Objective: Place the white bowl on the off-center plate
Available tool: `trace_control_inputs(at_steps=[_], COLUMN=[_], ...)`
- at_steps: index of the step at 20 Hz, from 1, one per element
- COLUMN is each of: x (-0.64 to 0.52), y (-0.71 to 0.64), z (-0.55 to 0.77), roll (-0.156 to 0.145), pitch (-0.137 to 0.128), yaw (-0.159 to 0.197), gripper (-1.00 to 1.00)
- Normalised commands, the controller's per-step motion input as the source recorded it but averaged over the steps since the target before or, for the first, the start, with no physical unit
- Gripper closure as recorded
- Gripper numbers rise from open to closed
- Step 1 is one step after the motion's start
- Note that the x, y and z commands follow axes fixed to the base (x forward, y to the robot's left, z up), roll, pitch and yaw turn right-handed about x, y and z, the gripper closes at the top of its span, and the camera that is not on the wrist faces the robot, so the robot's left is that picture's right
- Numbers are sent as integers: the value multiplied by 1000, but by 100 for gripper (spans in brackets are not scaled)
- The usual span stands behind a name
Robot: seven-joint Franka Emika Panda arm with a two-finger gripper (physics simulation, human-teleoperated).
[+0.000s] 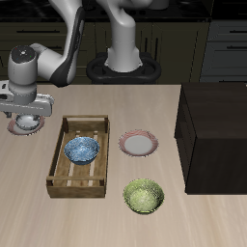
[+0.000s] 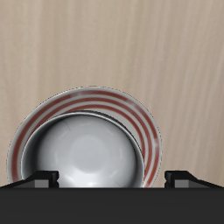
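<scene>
Spread gripper [image 2: 108, 178] fingers [image 2: 35, 179] hover just over the white bowl [image 2: 81, 156], which sits on the off-center plate [image 2: 144, 122].

1. The arm is seen bent over from its base at the back of the worktop, reaching out to one side.
2. The wrist is turned straight downward, with the claw [image 1: 29, 122] held low.
3. In the wrist view, only two dark fingertips [image 2: 39, 180] are shown, set wide apart.
4. Nothing is gripped between them.
</scene>
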Motion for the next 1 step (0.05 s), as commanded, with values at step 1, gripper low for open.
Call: trace_control_inputs(at_steps=[1], x=[-86], y=[143], z=[331], roll=[-3], pitch=[-47], yaw=[-25], gripper=[-100])
